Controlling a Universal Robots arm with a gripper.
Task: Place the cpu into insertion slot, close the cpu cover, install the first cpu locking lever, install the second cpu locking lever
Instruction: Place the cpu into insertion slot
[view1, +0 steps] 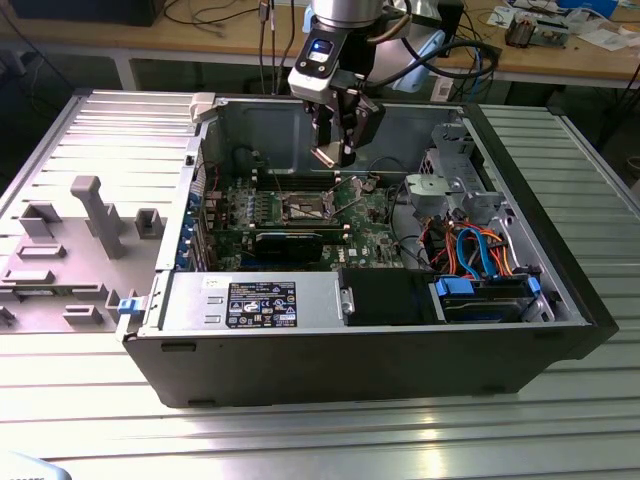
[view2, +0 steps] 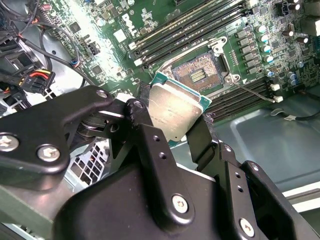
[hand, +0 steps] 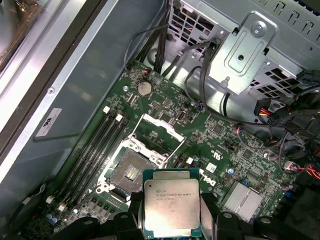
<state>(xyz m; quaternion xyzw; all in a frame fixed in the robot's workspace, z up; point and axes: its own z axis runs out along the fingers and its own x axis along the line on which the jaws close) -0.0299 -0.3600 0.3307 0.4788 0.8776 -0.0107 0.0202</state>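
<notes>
1. While hanging above the open computer case (view1: 350, 372) in the exterior view, the gripper (view1: 335, 152) held the cpu (view1: 327, 156) between its fingers, over the green board and apart from the insertion slot (view1: 305, 208) below.
2. Second wrist view: black fingers (view2: 200, 137) clamped the cpu (view2: 177, 110) by two opposite edges, silvery face showing. The insertion slot (view2: 197, 75) lay bare beyond it.
3. First wrist view: the cpu (hand: 172, 207) hung apart from the insertion slot (hand: 127, 172). The cpu cover (hand: 157, 127) stood tilted up off the socket.
</notes>
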